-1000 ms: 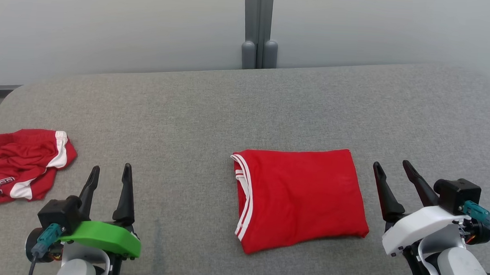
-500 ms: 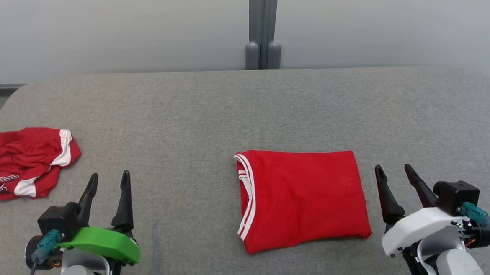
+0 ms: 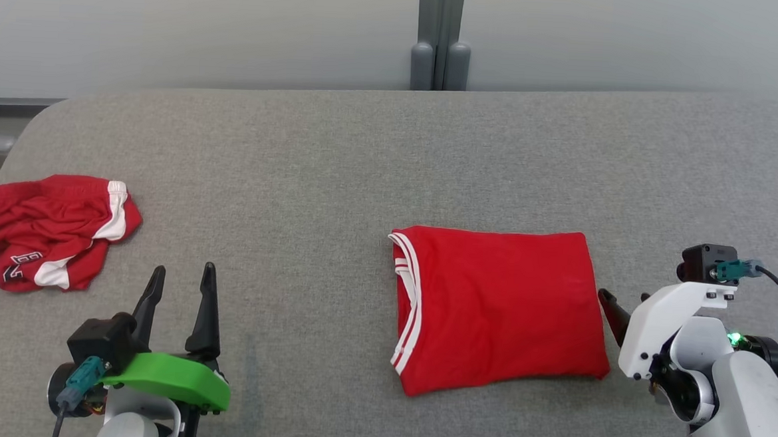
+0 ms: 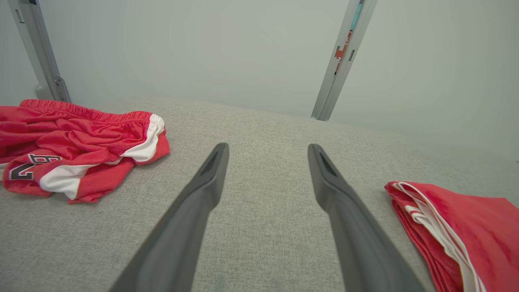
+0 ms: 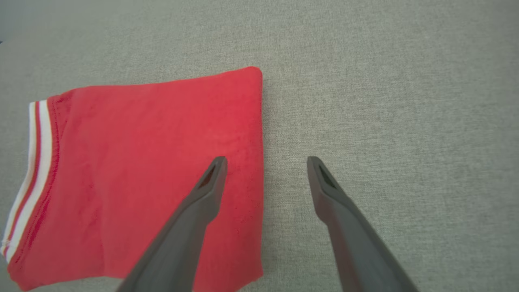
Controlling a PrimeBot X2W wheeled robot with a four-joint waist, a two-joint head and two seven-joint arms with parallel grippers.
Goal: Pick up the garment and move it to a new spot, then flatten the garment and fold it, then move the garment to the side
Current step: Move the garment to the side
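- Since the earlier frame, your right gripper (image 5: 265,162) has tipped down toward the folded red garment (image 3: 497,311). The head camera has shifted too.
- Your right fingers stand wide apart and hold nothing. One is over the garment's right edge, the other over the bare grey surface (image 3: 338,176) just beside it. You cannot tell whether they touch.
- Your left gripper (image 3: 183,269), well left of the garment, is spread wide and empty.
- Crumpled red shorts (image 3: 49,227) lie farther left of the garment.
- Note that the garment lies flat, its white-striped trim on the left side.
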